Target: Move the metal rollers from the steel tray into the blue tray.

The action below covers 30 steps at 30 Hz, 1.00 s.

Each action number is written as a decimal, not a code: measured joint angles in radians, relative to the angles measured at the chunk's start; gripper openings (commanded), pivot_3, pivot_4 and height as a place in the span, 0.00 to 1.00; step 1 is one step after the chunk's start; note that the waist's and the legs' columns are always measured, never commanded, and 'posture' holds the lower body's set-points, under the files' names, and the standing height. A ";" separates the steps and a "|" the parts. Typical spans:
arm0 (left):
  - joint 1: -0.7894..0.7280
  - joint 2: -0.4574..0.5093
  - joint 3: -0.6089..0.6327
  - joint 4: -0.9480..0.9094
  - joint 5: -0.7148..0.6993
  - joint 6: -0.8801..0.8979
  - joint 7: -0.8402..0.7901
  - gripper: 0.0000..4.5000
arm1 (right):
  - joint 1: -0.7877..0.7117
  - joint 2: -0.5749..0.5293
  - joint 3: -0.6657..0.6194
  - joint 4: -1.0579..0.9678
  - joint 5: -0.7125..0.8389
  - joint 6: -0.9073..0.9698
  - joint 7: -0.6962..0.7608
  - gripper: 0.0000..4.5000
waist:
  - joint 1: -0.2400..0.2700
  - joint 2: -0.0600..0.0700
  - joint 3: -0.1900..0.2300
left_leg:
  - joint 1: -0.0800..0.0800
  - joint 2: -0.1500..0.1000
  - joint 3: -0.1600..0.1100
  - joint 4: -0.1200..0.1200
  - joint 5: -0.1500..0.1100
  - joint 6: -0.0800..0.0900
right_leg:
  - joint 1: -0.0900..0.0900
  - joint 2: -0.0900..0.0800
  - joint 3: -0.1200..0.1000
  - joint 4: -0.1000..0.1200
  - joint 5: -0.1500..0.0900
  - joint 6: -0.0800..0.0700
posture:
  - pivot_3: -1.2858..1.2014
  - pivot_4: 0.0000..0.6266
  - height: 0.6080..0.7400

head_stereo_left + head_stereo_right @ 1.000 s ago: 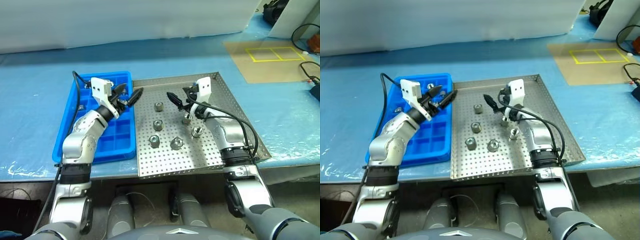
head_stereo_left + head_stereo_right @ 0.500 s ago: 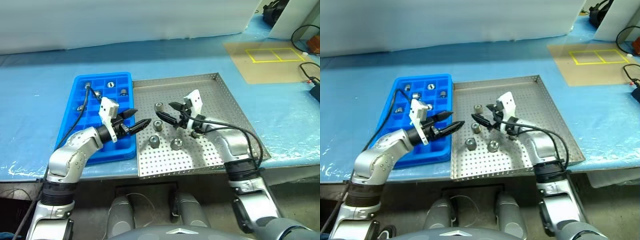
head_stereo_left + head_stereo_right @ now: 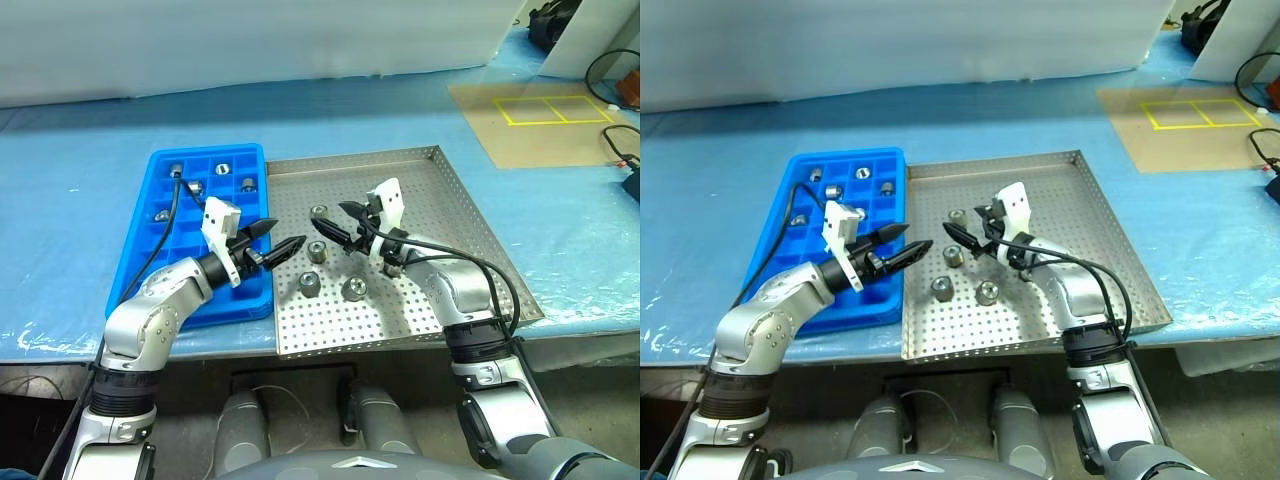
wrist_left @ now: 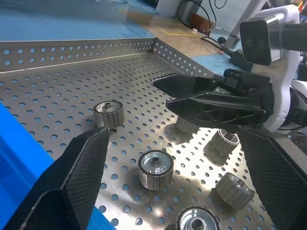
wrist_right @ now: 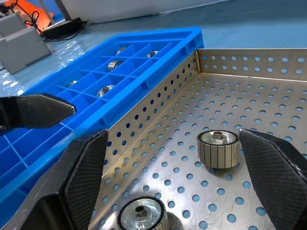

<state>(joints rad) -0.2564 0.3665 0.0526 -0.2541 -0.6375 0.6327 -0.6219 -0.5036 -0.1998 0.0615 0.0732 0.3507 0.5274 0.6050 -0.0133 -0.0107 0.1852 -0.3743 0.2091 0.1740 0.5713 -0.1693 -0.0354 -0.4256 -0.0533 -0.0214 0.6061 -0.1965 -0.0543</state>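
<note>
Both tools are wide open and hold nothing, the left tool [image 3: 273,245] and right tool [image 3: 335,227] facing each other. The metal rollers [image 3: 309,284] lie just below them in the steel tray [image 3: 455,220]; some already sit in the blue tray [image 3: 165,160].

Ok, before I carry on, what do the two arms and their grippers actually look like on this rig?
Both arms are silver-grey metal with rounded segments and black bands at the joints. Each ends in a white, boxy wrist block and two black, tapered, pointed fingers with a fine textured inner face: left gripper, right gripper. A thin black cable loops loosely along each arm to its wrist. No markings are legible.
</note>
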 measured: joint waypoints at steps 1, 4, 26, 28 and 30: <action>-0.003 -0.001 0.000 0.000 0.000 0.000 0.003 1.00 | 0.000 0.000 0.000 0.000 -0.001 -0.002 0.000 0.99 | 0.000 0.000 0.000 | 0.000 0.000 0.000 0.000 0.000 0.000 | 0.000 0.000 0.000 0.000 0.000 0.000 | 0.42 0.24 1.00; -0.007 -0.005 -0.003 -0.006 0.000 0.001 0.006 1.00 | 0.000 -0.001 0.000 0.000 -0.004 -0.004 0.001 0.99 | 0.000 0.000 0.000 | 0.000 0.000 0.000 0.000 0.000 0.000 | 0.000 0.000 0.000 0.000 0.002 -0.003 | 0.42 0.24 1.00; -0.066 0.081 -0.005 0.042 0.014 -0.018 -0.092 1.00 | -0.040 -0.141 -0.014 0.061 -0.020 -0.035 0.094 0.99 | 0.000 0.000 0.000 | 0.000 0.000 0.000 0.000 0.000 0.000 | 0.000 0.000 0.000 0.000 0.000 0.000 | 0.41 0.24 1.00; -0.119 0.096 -0.008 0.092 0.041 -0.042 -0.111 1.00 | -0.058 -0.172 -0.034 0.082 -0.020 -0.045 0.101 0.99 | 0.002 0.000 0.000 | 0.000 -0.001 0.000 0.001 0.000 0.000 | 0.000 0.000 0.000 0.000 0.002 -0.002 | 0.41 0.24 1.00; -0.180 0.100 -0.018 0.159 0.078 -0.071 -0.122 1.00 | -0.068 -0.195 -0.051 0.094 -0.021 -0.054 0.107 0.99 | 0.002 0.000 0.000 | 0.000 -0.001 0.000 0.000 0.000 0.000 | 0.000 0.000 0.000 0.000 0.002 -0.003 | 0.40 0.24 1.00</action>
<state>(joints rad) -0.4363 0.4664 0.0342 -0.0952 -0.5592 0.5614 -0.7441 -0.5716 -0.3944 0.0109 0.1672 0.3298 0.4730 0.7125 -0.0115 -0.0107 0.1852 -0.3744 0.2083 0.1740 0.5718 -0.1693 -0.0352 -0.4252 -0.0535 -0.0211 0.6062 -0.1946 -0.0576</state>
